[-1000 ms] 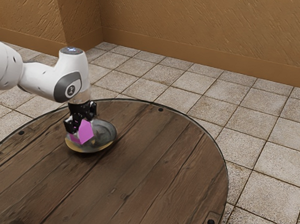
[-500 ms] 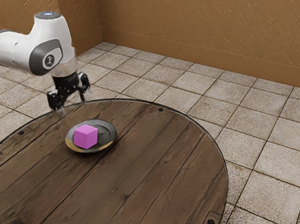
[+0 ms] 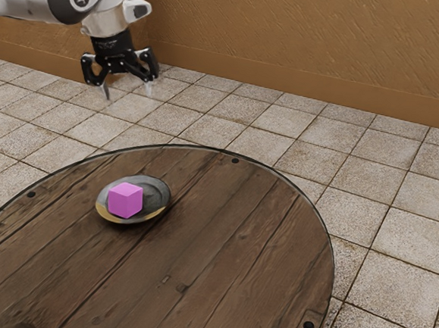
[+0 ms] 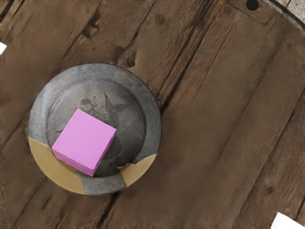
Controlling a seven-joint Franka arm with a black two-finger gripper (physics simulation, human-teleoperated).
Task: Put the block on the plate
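The black two-finger claw hangs well above the round grey-and-tan stone-look plate, wide open and empty. The smooth pink cube sits off-centre on the plate; placing looks done, leaving only staying clear.

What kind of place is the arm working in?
Perhaps a plain tiled room or patio, though a simulated one: a round plank table stands on square stone-like floor tiles, beside a rough ochre wall with a smooth band along its foot.
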